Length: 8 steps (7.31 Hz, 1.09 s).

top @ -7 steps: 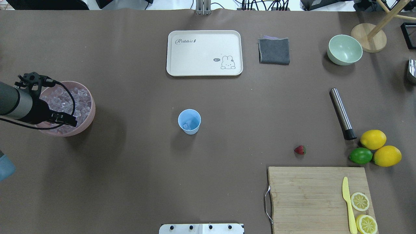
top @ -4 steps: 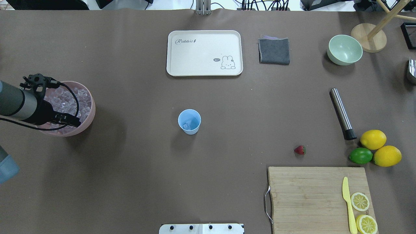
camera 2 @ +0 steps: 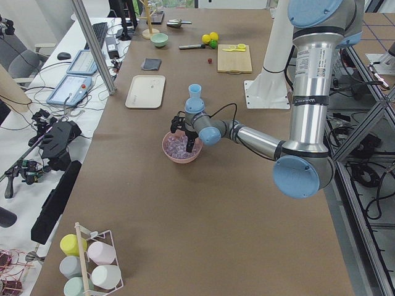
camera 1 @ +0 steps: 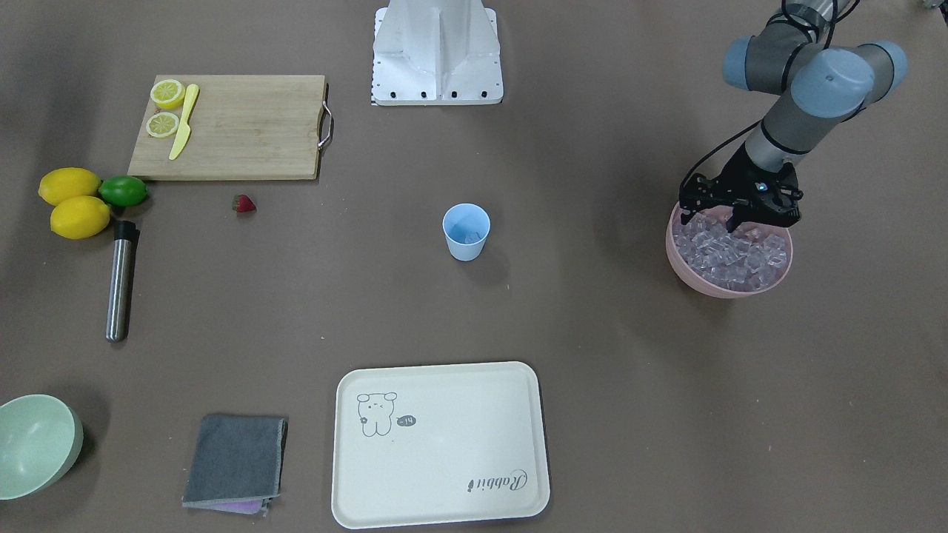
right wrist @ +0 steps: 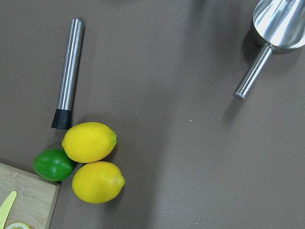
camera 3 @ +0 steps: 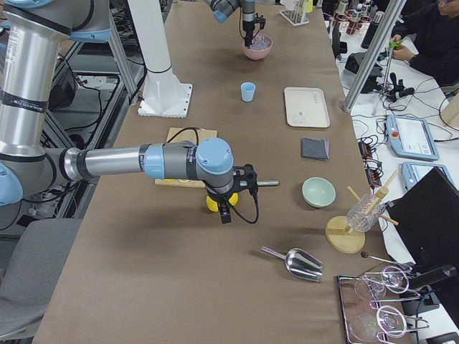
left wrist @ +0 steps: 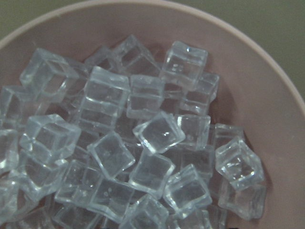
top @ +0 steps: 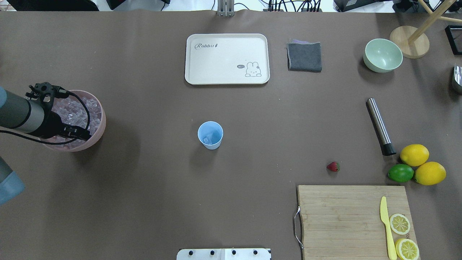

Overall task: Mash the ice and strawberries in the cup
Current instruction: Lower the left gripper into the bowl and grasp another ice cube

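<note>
Ice (left wrist: 157, 131) fills my left wrist view, a heap of clear cubes in the pink bowl (camera 1: 711, 287), which stands well off to the cup's left. Over the last second my left hand (camera 1: 737, 218) has crept a little further in over that heap, toward the side of the bowl nearer the cup, and the arm's elbow has swung in with it. The cubes themselves look undisturbed. The hand hangs low over them, and its fingers are spread wide. I judge this a small lining-up move for picking another cube, with nothing gripped yet. The cup (top: 210, 135) stands upright in the middle of the table, unmoved, with what looks like one cube already lying in its bottom, so the ice part seems begun, not finished. The strawberry (top: 333, 166) lies on the bare table well to the cup's right and a little nearer my base, untouched, so it has yet to go in. Farther from the cup on that same side lies the steel rod (top: 378, 124), likely the masher. Beyond it my right hand (camera 3: 226, 208) hangs over the table near the lemons (right wrist: 89, 141); that hand is spread wide open.
</note>
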{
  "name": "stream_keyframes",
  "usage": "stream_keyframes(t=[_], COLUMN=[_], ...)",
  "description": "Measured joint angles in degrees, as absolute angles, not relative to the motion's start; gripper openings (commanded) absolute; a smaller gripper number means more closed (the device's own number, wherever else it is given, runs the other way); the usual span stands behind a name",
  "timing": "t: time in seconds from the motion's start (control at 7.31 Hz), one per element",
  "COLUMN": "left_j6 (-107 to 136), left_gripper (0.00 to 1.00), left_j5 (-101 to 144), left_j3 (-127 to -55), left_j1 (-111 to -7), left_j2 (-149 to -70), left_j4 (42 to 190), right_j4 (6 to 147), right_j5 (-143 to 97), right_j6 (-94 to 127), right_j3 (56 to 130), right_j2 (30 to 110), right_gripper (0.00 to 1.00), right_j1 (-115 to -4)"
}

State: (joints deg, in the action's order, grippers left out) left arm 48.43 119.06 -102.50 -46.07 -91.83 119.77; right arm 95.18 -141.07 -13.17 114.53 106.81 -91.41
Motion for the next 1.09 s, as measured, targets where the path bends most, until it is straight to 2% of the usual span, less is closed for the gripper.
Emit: stream_keyframes(t=[0.14, 1.09], left_j6=[48.62, 48.79], left_gripper=[0.0, 0.0], left_j5=[119.04, 119.64], left_j3=[-102.6, -103.86], left_j1=[-46.1, -46.8], left_j2=[-91.87, -91.76], left_j4=[119.8, 119.31], right_j4=[95.19, 95.27], right_j5=[-141.07, -141.41], right_j6=[-13.18, -13.18], right_j3=[114.52, 117.03], right_j2=[106.84, 109.49], right_gripper=[1.0, 1.0], right_j1=[-91.41, -91.41])
